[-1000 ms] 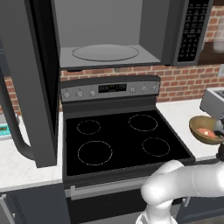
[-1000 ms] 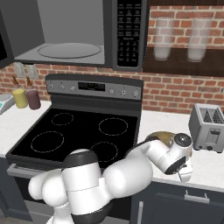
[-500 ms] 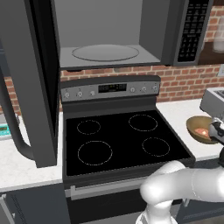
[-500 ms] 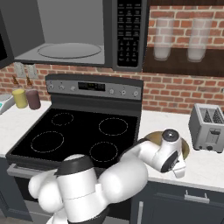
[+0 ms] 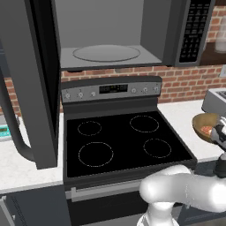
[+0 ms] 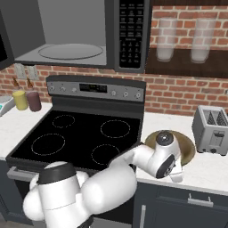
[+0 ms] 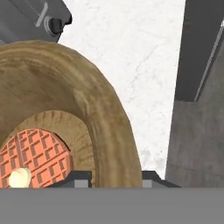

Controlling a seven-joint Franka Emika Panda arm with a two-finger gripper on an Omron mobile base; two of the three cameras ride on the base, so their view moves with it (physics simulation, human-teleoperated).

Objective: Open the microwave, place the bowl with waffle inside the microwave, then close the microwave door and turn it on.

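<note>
door: microwave door (image 5: 31,84) swung open; done
bowl (image 7: 87,113): on counter (image 6: 196,167) at stove's 3 o'clock, waffle (image 7: 33,157) inside
pincer (image 7: 111,178): clamped on bowl rim
left: lift, load, shut, start

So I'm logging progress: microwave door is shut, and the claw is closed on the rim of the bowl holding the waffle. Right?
Not quite: the microwave door hangs open, as the left base view shows, baring the turntable. The rest holds: in the hand view the claw is closed on the rim of the bowl holding the waffle.

One microwave (image 5: 114,39), one bowl (image 7: 57,105), one waffle (image 7: 35,157), one toaster (image 6: 213,130), two cups (image 6: 26,100).
</note>
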